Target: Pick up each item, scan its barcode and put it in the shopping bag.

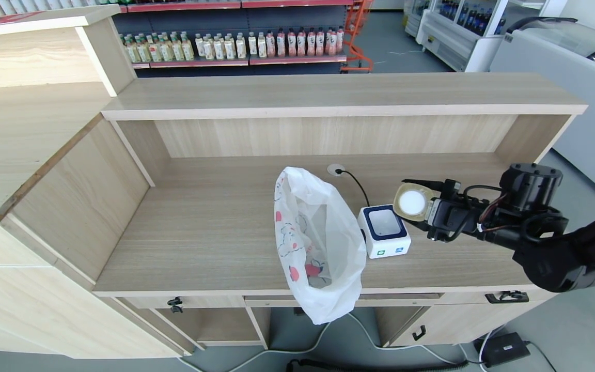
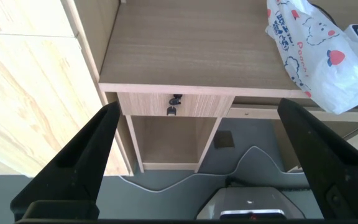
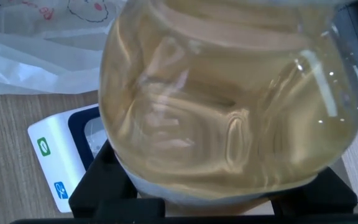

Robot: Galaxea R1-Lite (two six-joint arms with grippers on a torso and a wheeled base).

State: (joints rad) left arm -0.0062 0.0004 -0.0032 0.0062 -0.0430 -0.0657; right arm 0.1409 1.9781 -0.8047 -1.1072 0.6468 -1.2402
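Observation:
My right gripper (image 1: 421, 202) is shut on a clear bottle of yellowish drink (image 1: 412, 202) with a white cap, held upright just right of and above the white barcode scanner (image 1: 384, 231). Up close, the bottle (image 3: 229, 99) hangs over the scanner (image 3: 67, 155). The white shopping bag (image 1: 318, 243) with red and grey prints stands open left of the scanner and droops over the counter's front edge. My left gripper (image 2: 197, 155) is open, low in front of the counter, with the bag (image 2: 319, 50) off to one side.
The wooden counter (image 1: 215, 227) has a raised back ledge and side walls. A black cable (image 1: 357, 186) runs from the scanner to a hole at the back. A drawer with a black handle (image 2: 174, 106) sits under the counter's front edge. Shelves of bottles stand behind.

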